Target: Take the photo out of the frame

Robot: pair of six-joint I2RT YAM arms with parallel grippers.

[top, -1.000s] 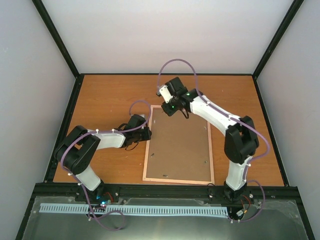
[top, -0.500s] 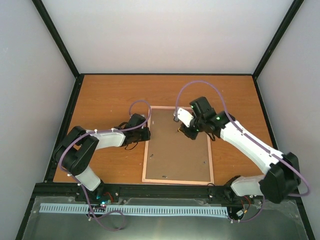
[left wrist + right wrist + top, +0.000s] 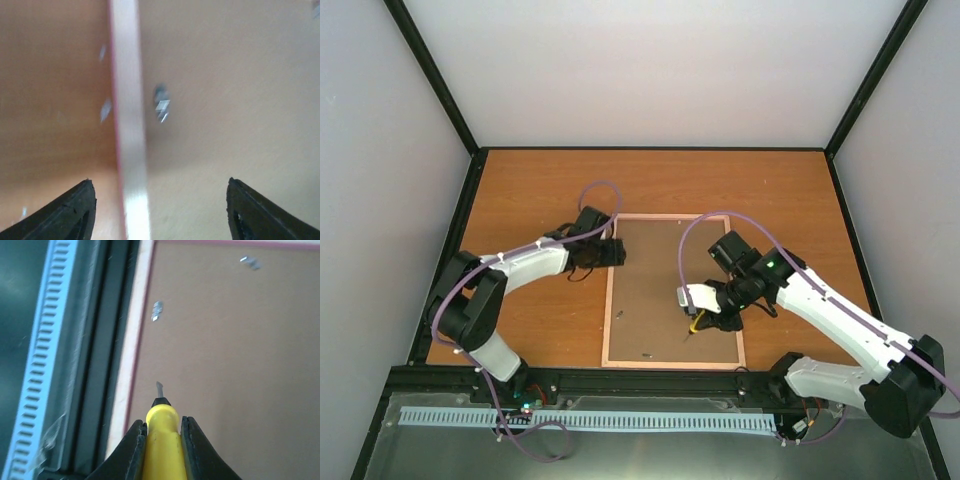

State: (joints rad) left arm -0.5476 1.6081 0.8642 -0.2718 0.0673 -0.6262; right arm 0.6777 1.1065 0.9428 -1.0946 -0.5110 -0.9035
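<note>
The left arm reaches in low from the left side of the tabletop (image 3: 540, 190), and its end effector (image 3: 613, 253) sits at the left rail of the frame (image 3: 609, 310), toward the far corner. On the left wrist camera, its two dark fingers (image 3: 75, 210) stand wide apart with nothing between them. The pale, pink-edged rail runs on the surface below the gap, and a small metal clip (image 3: 161, 104) lies just to the right of the rail on the brown backing board (image 3: 655, 280). That view is blurred, so I cannot tell whether the fingers touch the frame.

The frame lies flat, back side up, in the middle of the tabletop. The backing board fills it and the photo is not visible.

To the right, the right end effector (image 3: 705, 318) hangs over the near right part of the board, clamped on a yellow-handled screwdriver (image 3: 161, 415). Its metal tip points at the board just inside the frame's rail. Two more clips (image 3: 156, 310) sit ahead of it.
</note>
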